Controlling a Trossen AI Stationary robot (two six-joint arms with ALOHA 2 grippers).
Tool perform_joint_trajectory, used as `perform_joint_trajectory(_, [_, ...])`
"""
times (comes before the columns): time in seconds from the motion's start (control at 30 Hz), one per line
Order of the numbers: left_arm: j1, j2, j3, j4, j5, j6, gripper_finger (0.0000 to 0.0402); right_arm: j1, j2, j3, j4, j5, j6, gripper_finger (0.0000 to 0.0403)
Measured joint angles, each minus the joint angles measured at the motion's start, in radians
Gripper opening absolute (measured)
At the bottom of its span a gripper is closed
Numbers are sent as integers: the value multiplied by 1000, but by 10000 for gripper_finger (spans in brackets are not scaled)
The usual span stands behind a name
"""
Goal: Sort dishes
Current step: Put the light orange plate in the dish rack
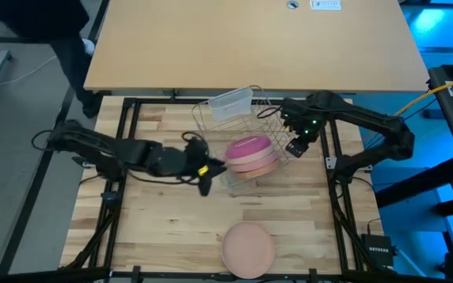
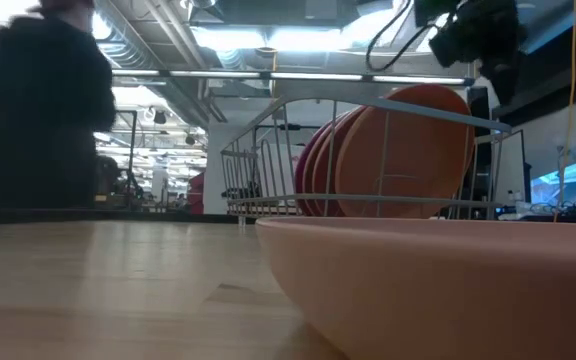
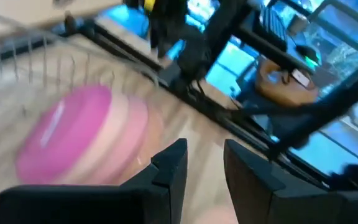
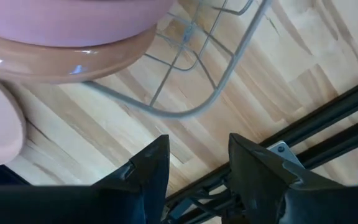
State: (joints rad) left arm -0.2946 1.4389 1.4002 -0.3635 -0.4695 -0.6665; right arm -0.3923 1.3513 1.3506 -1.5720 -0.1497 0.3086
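Note:
Four plates stand on edge, side by side, in the silver wire rack [image 1: 234, 122]: magenta [image 1: 248, 145], pale peach [image 1: 256, 156], pink and terracotta [image 1: 263, 165]. Seen from the low view, the racked plates [image 2: 398, 150] rise behind the wires. Another peach plate [image 1: 248, 248] lies flat by the table's near edge and fills the low view's foreground [image 2: 438, 285]. My left gripper [image 1: 211, 170] hovers open and empty just left of the rack; the magenta plate [image 3: 67, 137] lies ahead of it [image 3: 205, 168]. My right gripper [image 1: 296, 146] hangs open and empty at the rack's right side [image 4: 197, 163].
A clear plastic tub [image 1: 230, 102] sits at the rack's far end. Dark frame rails [image 1: 128, 141] run along both table sides. A person [image 2: 38, 110] stands beyond the far left corner. Bare wood [image 1: 156, 228] lies between the rack and the near edge.

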Motion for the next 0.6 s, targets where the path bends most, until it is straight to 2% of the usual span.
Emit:
perform_joint_trajectory(0.13, [-69,-13,0,-101,0,-114,96,0,-62,0,2,0,46,170])
perform_joint_trajectory(0.33, [-159,33,0,-271,22,-410,95,29,-130,0,9,4,155,170])
perform_joint_trajectory(0.43, [-195,77,0,-316,26,-499,95,88,-150,0,26,12,236,170])
perform_joint_trajectory(0.6, [-231,181,0,-288,27,-543,95,245,-155,0,118,11,404,170])
